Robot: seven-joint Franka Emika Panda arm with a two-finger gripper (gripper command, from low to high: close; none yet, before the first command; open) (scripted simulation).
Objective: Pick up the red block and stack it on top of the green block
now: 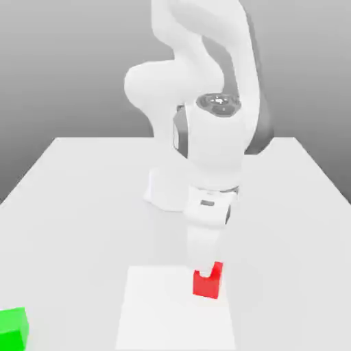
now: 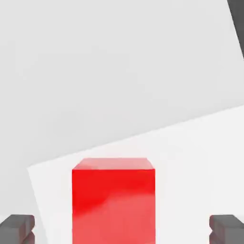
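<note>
Now gripper (image 2: 122, 231) just above red block (image 2: 113, 202) (open).

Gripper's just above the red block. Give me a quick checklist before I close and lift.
1. Red block sits centred below the fingertips: ok.
2. Gripper open, gaps on both sides of the block in the hand view: ok.
3. Gripper low enough around the block: not yet, fingertips only at about its top.
4. Green block visible at the exterior view's left, apart from the red one: ok.
5. Green block's top free: ok.
6. Grip firmness: cannot tell.
</note>
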